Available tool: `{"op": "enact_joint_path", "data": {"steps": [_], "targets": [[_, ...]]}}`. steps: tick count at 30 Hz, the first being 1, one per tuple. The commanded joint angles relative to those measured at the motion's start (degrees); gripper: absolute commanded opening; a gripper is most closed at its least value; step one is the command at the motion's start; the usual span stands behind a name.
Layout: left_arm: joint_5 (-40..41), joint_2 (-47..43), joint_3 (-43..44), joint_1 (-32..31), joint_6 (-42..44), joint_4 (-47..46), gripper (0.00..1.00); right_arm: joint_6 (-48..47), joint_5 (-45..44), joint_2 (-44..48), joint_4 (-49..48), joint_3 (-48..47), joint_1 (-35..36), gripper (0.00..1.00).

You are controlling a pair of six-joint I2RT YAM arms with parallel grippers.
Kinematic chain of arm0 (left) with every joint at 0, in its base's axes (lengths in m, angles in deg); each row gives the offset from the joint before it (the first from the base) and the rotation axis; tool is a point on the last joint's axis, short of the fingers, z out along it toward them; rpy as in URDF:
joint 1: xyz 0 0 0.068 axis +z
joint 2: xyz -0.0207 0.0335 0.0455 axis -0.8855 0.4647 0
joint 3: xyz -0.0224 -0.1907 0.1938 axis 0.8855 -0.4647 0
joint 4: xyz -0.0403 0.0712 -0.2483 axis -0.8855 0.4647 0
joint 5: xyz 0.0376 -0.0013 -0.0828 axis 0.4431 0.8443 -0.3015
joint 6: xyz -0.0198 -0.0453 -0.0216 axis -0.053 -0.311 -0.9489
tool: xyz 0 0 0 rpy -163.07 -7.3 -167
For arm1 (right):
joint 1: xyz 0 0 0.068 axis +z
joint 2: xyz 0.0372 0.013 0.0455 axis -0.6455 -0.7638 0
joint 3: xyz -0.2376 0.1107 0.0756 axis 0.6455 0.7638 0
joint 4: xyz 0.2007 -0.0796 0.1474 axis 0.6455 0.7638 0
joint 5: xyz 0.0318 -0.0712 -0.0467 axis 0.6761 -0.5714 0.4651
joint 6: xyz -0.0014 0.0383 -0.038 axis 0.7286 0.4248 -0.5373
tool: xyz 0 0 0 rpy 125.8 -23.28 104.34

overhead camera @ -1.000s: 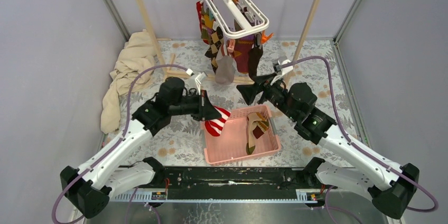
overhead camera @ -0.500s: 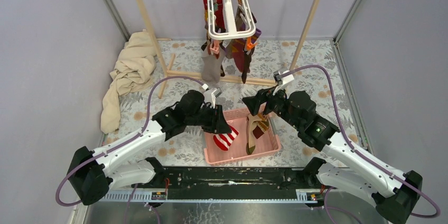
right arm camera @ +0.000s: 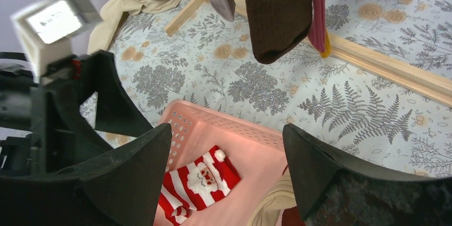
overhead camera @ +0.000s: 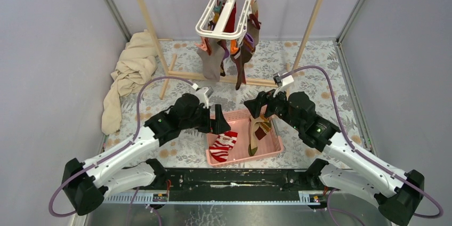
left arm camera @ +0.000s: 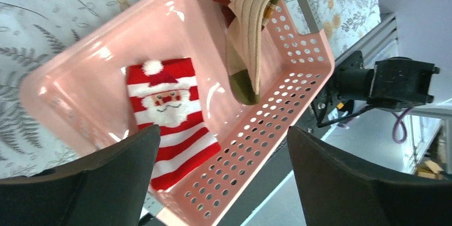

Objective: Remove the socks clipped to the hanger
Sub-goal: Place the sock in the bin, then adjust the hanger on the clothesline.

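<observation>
The socks (overhead camera: 211, 63) hang limp from the hanger (overhead camera: 217, 32) at the top centre of the overhead view. They are judged light, soft and stretchy, and are best pinched just below the clip and drawn downward. The left claw (overhead camera: 219, 120) and right claw (overhead camera: 256, 107) are held apart and empty over the basket (overhead camera: 277, 139).

Lilac walls (overhead camera: 48, 50), floral table cover (overhead camera: 325, 77), wood frame (overhead camera: 313, 13) at bk

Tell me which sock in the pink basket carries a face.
The red-white striped sock, with a Santa face and a white pompom. The beige ribbed sock beside it in the basket is patterned, with an olive toe.
</observation>
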Motion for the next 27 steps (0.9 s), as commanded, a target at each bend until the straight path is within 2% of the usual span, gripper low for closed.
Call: {"op": "enact_joint_path", "data": {"steps": [1,13,27], "targets": [[6.6,-4.2,1.8,-0.4,0.6,4.2,0.98,0.9,1.5,-1.2,-1.5,0.4,-0.3,0.83],[18.8,-13.1,1.7,-0.3,-1.4,10.6,0.99,1.0,-3.2,-7.9,-7.1,-1.3,-0.3,0.79],[19.7,-16.1,1.1,-0.2,-1.7,11.7,0.98,-1.3,-11.1,-19.2,-20.7,-8.8,-0.3,0.78]]}}
